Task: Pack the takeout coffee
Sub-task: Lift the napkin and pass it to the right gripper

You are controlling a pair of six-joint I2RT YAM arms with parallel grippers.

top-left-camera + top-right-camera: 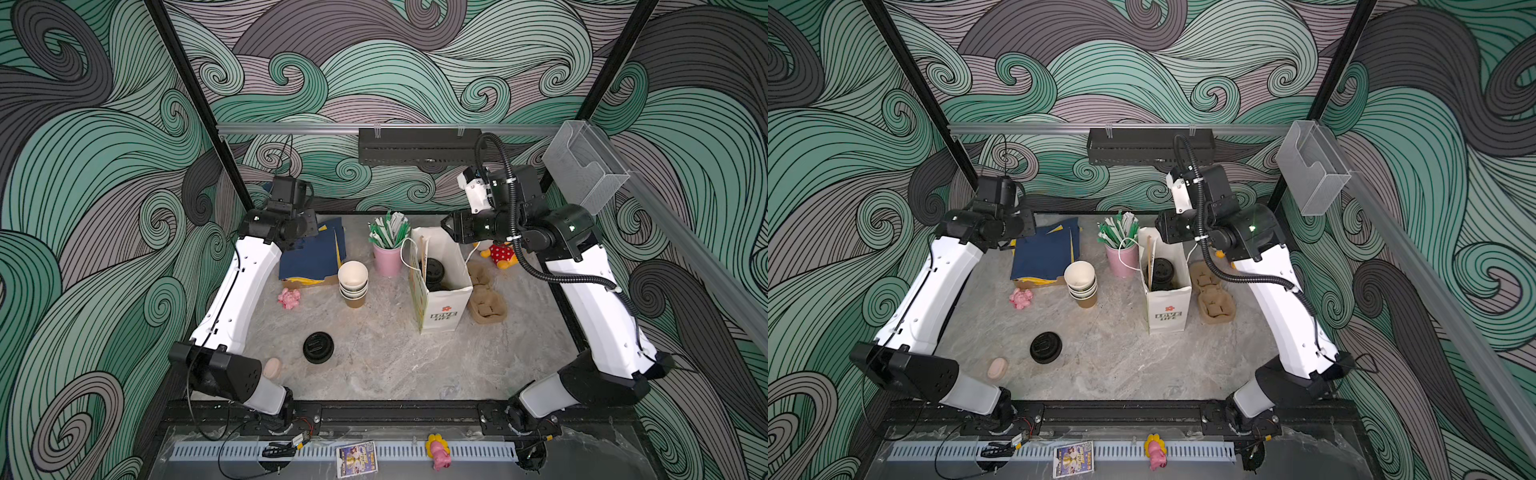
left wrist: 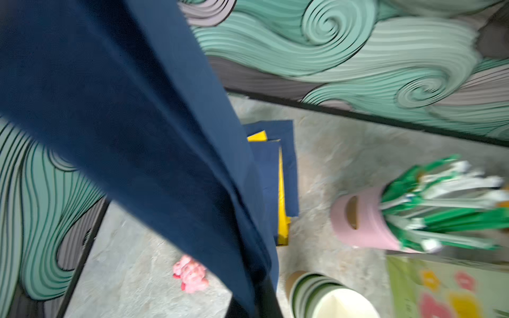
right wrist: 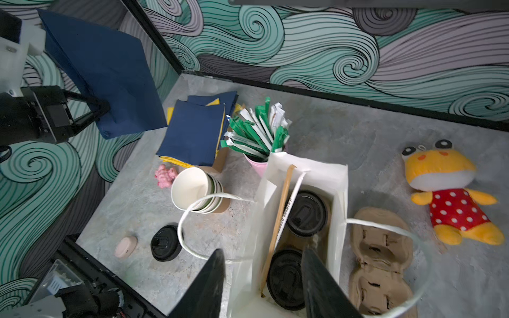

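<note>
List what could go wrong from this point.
1. The navy napkin hangs limp from the shut left gripper. Carried toward the white bag, it may sweep the straws in the pink cup.
2. The open right gripper hovers by the bag's looping handle and could snag it, tipping the bag.

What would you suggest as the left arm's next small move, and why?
Probably swing the left gripper, shut on a navy napkin, toward the white bag: both lidded cups already sit inside, and the right gripper hovers open above it.
</note>
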